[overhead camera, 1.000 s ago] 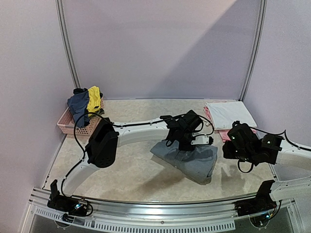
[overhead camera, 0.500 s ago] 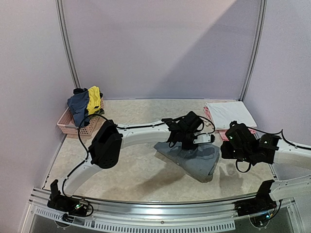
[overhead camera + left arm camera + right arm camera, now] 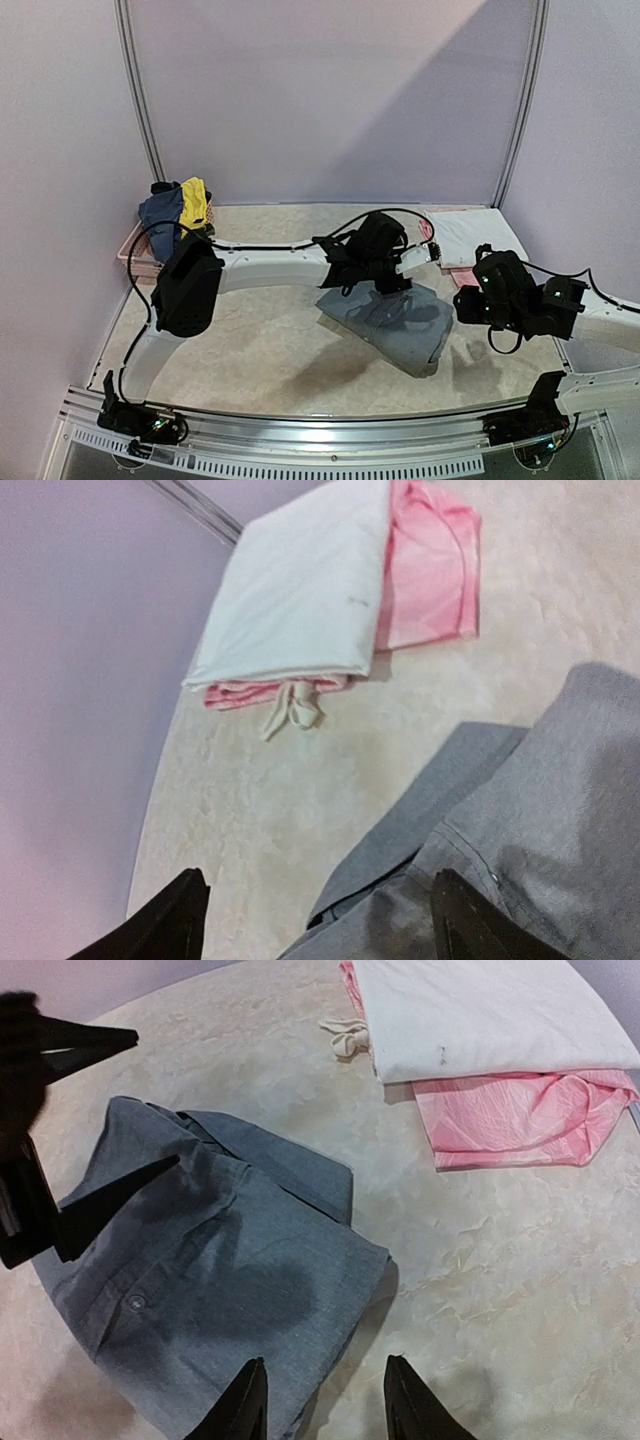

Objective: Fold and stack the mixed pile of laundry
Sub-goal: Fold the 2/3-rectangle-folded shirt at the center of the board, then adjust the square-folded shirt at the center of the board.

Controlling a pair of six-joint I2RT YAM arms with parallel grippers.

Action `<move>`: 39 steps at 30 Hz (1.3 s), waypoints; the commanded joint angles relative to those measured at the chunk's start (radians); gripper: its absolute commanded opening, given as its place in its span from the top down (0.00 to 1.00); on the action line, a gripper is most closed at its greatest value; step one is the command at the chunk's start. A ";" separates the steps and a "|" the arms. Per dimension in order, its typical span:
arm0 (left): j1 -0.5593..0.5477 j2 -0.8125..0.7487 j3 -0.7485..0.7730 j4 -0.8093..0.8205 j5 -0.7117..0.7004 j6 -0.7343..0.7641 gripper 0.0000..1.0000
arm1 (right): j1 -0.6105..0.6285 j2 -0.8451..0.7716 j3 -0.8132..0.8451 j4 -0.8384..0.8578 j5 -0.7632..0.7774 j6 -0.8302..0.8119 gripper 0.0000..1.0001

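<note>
Folded trousers [image 3: 210, 1290] lie mid-table. Jaws apart and empty on left gripper [image 3: 315, 905] and right gripper [image 3: 322, 1395]. Likely next: grasp trousers, stack on white-pink pile [image 3: 480, 1030] far right.

1. The left arm [image 3: 270, 270] is built of smooth white tube links joined by bulky black housings. The largest is a rounded black block at the elbow [image 3: 187, 285].
2. A thin black cable [image 3: 262, 247] runs along its white link and loops loose near the elbow block.
3. The right arm [image 3: 612, 325] has the same white link, with a cluster of black housings [image 3: 515, 300] carrying tiny green lights and short black cable loops.
4. Both bases [image 3: 130, 415] are black and tangled with wiring.
5. The left claw [image 3: 320, 925] has two matte black fingers; the right claw [image 3: 325, 1405] has two black fingers with narrow tips.
</note>
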 commanded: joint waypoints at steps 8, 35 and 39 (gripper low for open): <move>0.019 -0.365 -0.269 0.054 -0.063 -0.251 0.30 | -0.008 0.065 0.078 0.213 -0.266 -0.104 0.60; -0.045 -0.510 -0.662 0.013 0.026 -0.597 0.52 | -0.392 1.124 0.626 0.494 -1.200 -0.326 0.91; -0.046 -0.475 -0.643 0.024 0.025 -0.601 0.52 | -0.401 1.205 0.643 0.508 -1.217 -0.326 0.92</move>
